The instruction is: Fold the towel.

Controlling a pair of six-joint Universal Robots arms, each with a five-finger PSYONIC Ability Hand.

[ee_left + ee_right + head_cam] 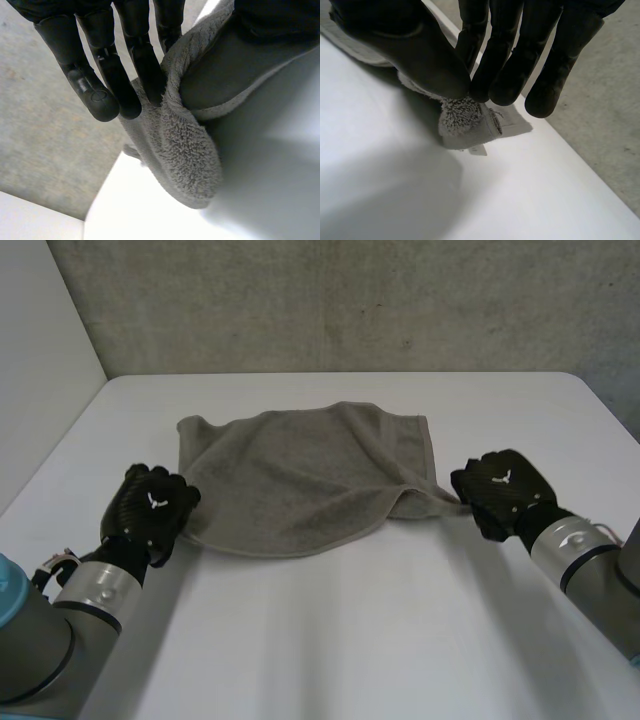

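A grey towel [300, 480] lies rumpled across the middle of the white table [350, 640]. My left hand [150, 508] is at its near left corner. In the left wrist view the towel's thick edge [185, 150] runs up between that hand's fingers [115, 75] and its thumb, which pinch it. My right hand [503, 490] is at the near right corner, which is pulled out into a point. In the right wrist view its thumb [420, 55] and fingertips are pinched on the fluffy corner [465, 120], where a small label sticks out.
A concrete wall [350, 300] rises behind the table's far edge. A pale wall [30, 370] stands close along the table's left side. Bare tabletop stretches in front of the towel between my two arms.
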